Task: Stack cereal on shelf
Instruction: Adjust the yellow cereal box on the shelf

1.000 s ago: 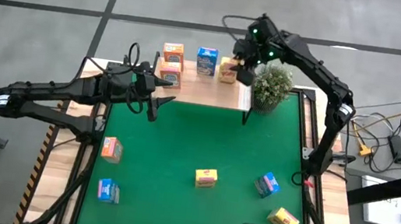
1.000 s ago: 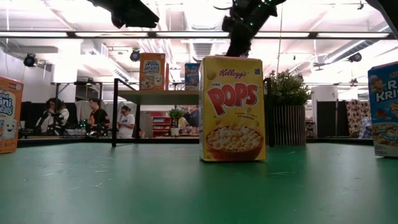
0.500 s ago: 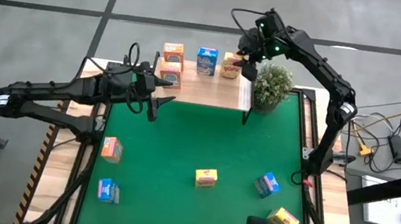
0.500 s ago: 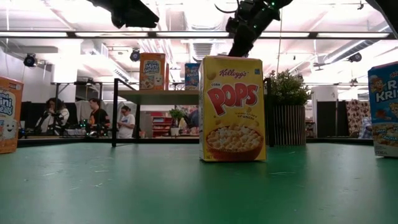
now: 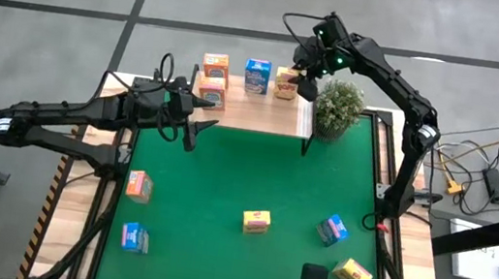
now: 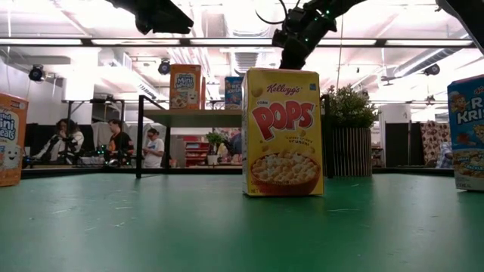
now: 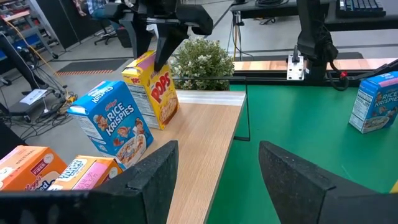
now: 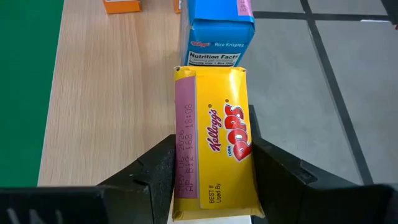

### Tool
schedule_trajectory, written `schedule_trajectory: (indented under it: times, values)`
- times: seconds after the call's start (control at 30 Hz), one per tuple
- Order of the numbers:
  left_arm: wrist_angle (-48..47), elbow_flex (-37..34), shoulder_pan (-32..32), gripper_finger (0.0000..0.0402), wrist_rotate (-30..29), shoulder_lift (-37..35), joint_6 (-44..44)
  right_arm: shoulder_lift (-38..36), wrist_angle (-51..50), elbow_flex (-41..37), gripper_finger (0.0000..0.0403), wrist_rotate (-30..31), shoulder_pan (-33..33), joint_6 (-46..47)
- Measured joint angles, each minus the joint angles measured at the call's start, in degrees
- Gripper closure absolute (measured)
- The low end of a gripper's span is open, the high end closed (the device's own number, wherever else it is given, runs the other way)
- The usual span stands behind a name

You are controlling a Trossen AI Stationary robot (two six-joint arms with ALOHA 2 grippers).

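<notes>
**corn pops box between the right jaws at the shelf's end**

a workshop floor with grey concrete surrounds the green-topped desk (image 5: pixel 223 185), and people sit at benches far behind it in the low view. the shelf (image 5: pixel 263 112) stands along the desk's far edge, beside a potted plant (image 5: pixel 338 108). on it — two orange-pink mini-wheats boxes (image 5: pixel 214 64), a blue rice krispies box (image 5: pixel 257 75) and a yellow corn pops box (image 5: pixel 286 82), upright, one mini-wheats box in front of the other. the right gripper (image 5: pixel 306 73) hangs over the corn pops box; the right wrist view shows its jaws spread on either side of the box top (image 8: pixel 214 152), whether touching i cannot tell. the left gripper (image 5: pixel 202 113) hovers near the shelf's other end, jaws released. on the desk: an orange-pink box (image 5: pixel 137 184), a blue box (image 5: pixel 135 238), a yellow box (image 5: pixel 256 222), another blue box (image 5: pixel 333 230) and a yellow box (image 5: pixel 353 272), well apart.
</notes>
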Motion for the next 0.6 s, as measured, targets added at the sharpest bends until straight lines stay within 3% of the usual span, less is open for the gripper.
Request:
schedule_trajectory:
  times: [0.6]
  values:
    - [-0.02,-0.02,0.02,0.0196,0.00,0.00,0.00,0.02,0.13,0.02,0.0227,3.08,0.02,-1.55]
